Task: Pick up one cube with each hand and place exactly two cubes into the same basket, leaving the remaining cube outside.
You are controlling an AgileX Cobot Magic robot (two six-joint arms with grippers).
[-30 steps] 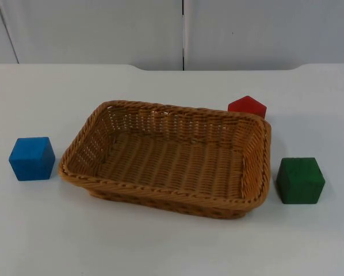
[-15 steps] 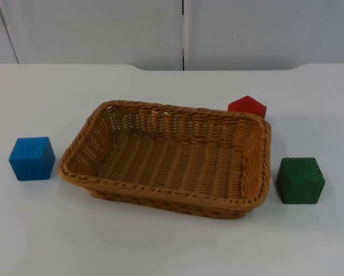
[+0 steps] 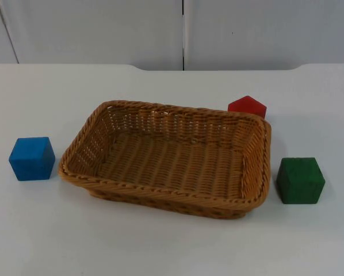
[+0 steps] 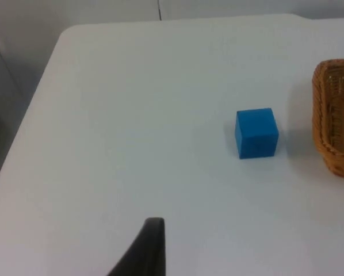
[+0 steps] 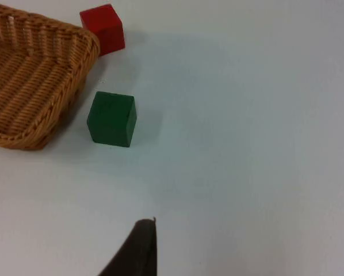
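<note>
Nothing has moved since the earlier frames: three cubes sit outside an empty wicker basket (image 3: 167,158), no step begun.

On the white table (image 3: 172,247), the blue cube (image 3: 31,158) lies just left of the basket, the green cube (image 3: 300,180) just right, the red cube (image 3: 247,107) behind its far right corner. Left gripper (image 4: 143,253) hangs well back from blue, right gripper (image 5: 134,250) well back from green; whether their fingers are spread cannot be told. Next, each likely descends onto its nearest cube.

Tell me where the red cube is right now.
In the top view the red cube sits on the table behind the basket's far right corner, beyond the green cube.
</note>
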